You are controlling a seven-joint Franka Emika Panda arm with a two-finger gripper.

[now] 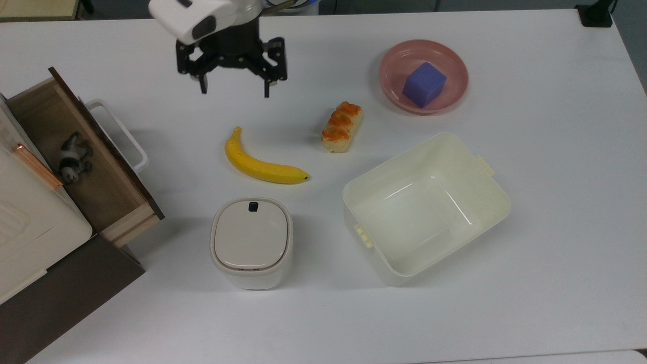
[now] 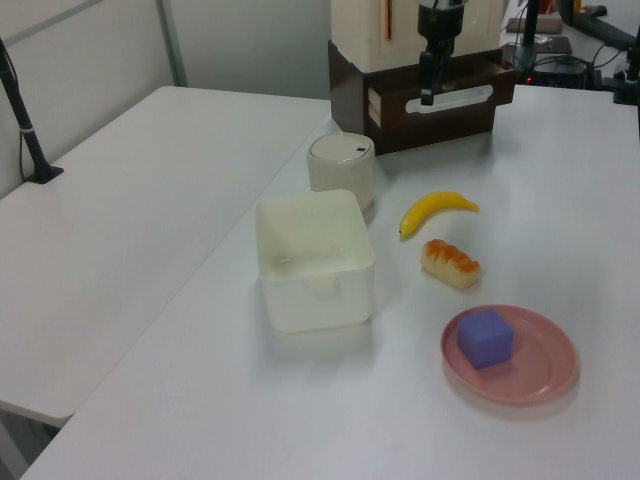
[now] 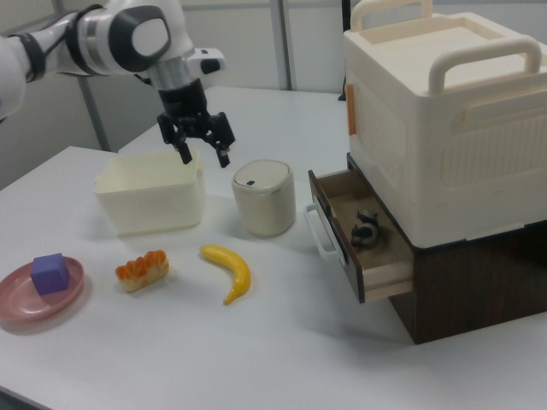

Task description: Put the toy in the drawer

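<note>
The toy [image 1: 72, 161], a small black-and-white panda, lies on the brown floor of the open wooden drawer [image 1: 129, 215] at the top view's left; it also shows inside the drawer [image 3: 382, 272] as the toy [image 3: 367, 229] in the right view. The drawer's white loop handle [image 1: 121, 134] sticks out toward the table. My gripper [image 1: 234, 92] hangs open and empty above the table's far part, well right of the drawer and above the banana [image 1: 260, 165]. From the right, my gripper [image 3: 203, 156] is in front of the cream tub [image 3: 150, 201].
A bread loaf [image 1: 342, 127] lies right of the banana. A lidded white canister [image 1: 251, 241] stands near the drawer. The open cream tub [image 1: 425, 208] sits at centre right. A pink plate [image 1: 449, 96] holds a purple cube [image 1: 424, 84]. A cream box [image 3: 444, 111] tops the drawer unit.
</note>
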